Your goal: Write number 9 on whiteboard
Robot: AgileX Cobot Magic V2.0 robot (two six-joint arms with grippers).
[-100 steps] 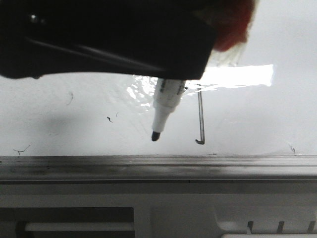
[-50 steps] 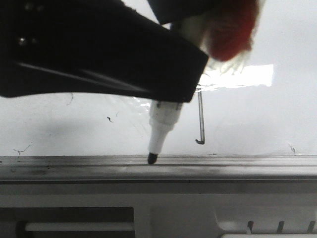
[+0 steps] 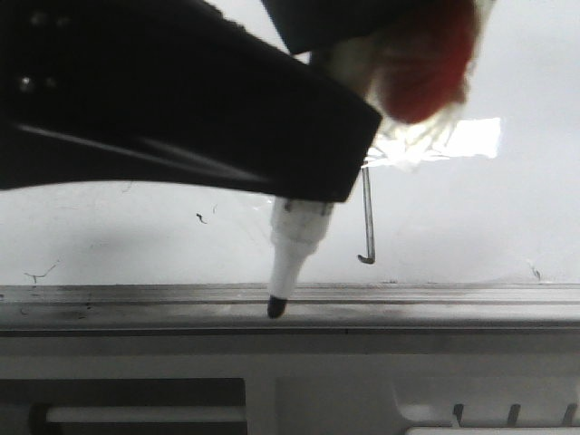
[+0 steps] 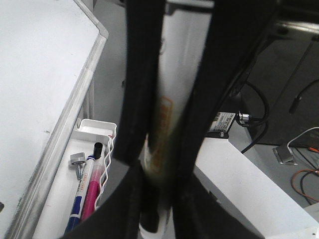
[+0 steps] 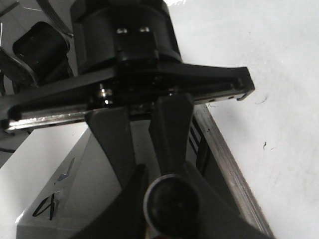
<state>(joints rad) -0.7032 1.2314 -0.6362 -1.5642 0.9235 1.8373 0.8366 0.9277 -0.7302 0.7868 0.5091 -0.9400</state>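
Lower than a second ago, the marker has dropped from the white surface down past the board's edge, so its black tip now sits over the grey metal rail along the near side of the whiteboard; the drawn figure has not changed. The number 9 stands just to the right of the marker, a thin black vertical stem ending in a small hook, with its upper loop hidden behind the black gripper body and lost in glare. The left gripper is clamped narrowly around the marker's white barrel, as the left wrist view shows. The right gripper is seen in its own wrist view with its two fingers set close together; a round dark shape lies between them, but what it is cannot be told, nor whether the fingers grip it. A small white tray beside the board holds other pens. Judging from the finished-looking stroke, the writing seems done and the marker is being withdrawn. Doing this well means lifting the tip clear before moving sideways, so no stray line touches the board, and keeping the grip firm.
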